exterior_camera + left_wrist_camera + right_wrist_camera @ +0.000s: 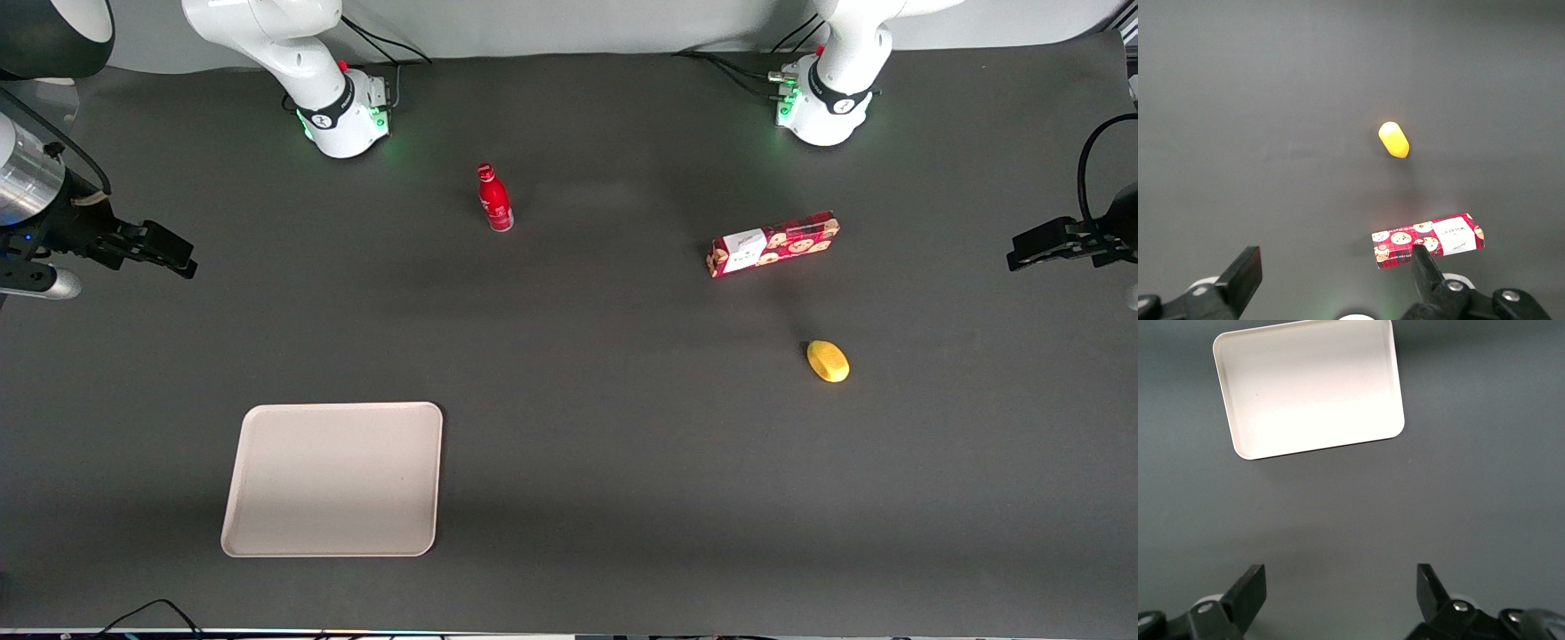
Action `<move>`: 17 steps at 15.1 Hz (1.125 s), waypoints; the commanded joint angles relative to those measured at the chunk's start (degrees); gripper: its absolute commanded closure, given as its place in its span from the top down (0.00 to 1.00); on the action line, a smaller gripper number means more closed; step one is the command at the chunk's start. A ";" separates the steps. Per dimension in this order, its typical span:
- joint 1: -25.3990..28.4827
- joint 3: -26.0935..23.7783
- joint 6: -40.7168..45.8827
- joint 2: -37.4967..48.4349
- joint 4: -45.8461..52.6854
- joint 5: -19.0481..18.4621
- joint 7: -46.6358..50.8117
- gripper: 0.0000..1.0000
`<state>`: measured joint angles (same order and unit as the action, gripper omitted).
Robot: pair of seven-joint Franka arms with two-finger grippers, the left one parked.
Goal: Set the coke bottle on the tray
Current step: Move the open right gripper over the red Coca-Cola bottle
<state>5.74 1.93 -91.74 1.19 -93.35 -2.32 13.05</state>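
Nothing sits between your gripper's (1340, 590) spread fingers; it hangs high at the working arm's end, well apart from the upright coke bottle (494, 197), the tray (1308, 387) bare below, awaiting it.

White arm (267, 36), black tool (182, 258), green lights

- The small slim red bottle with a red cap (494, 200), standing upright on the dark grey table mat (569, 427), carries white lettering down its side, but I cannot read it.
- The long red cookie box printed with biscuits (773, 244) has a white label (1451, 237) with dark print on it; the words are too small for me to make out.
- My black two-finger gripper (1341, 587), its fingers spread wide over the mat near the plain beige rectangular tray (1309, 385), bears no writing I can read.
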 commanded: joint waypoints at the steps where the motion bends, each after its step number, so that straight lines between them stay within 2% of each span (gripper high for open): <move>1: 0.67 0.97 1.82 -0.75 2.03 1.00 -0.67 1.00; 7: 0.59 0.97 3.05 -0.84 2.47 1.44 -3.37 1.00; 8: 0.76 0.80 4.89 -0.66 2.91 2.14 -5.21 1.00; 12: 0.94 -0.87 11.66 0.91 4.75 7.14 -2.52 1.00; 15: 0.94 -9.28 15.26 4.07 4.41 7.77 7.12 1.00; 17: 0.94 -16.05 16.94 5.31 3.97 10.48 15.82 1.00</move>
<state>6.35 -6.13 -77.51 3.97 -88.97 5.40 17.74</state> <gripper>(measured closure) 0.000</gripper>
